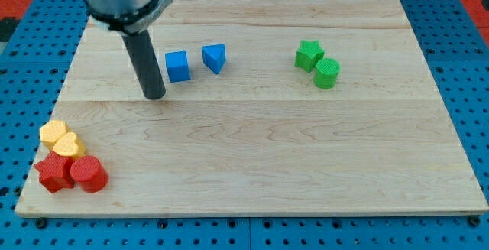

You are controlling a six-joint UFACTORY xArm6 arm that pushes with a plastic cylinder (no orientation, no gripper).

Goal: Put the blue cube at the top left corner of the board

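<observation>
The blue cube (pixel 177 66) sits on the wooden board (pixel 252 150) in the upper left part, about a third of the way across from the view's left. My tip (pixel 155 95) rests on the board just left of the cube and slightly below it, a small gap apart. The dark rod rises from the tip to the arm's grey mount at the view's top left. A blue triangular block (pixel 215 57) lies just right of the cube.
A green star block (pixel 309 54) and a green cylinder (pixel 327 73) sit touching at the upper right. At the bottom left corner lie two yellow blocks (pixel 61 140), a red star block (pixel 55 173) and a red cylinder (pixel 89 174).
</observation>
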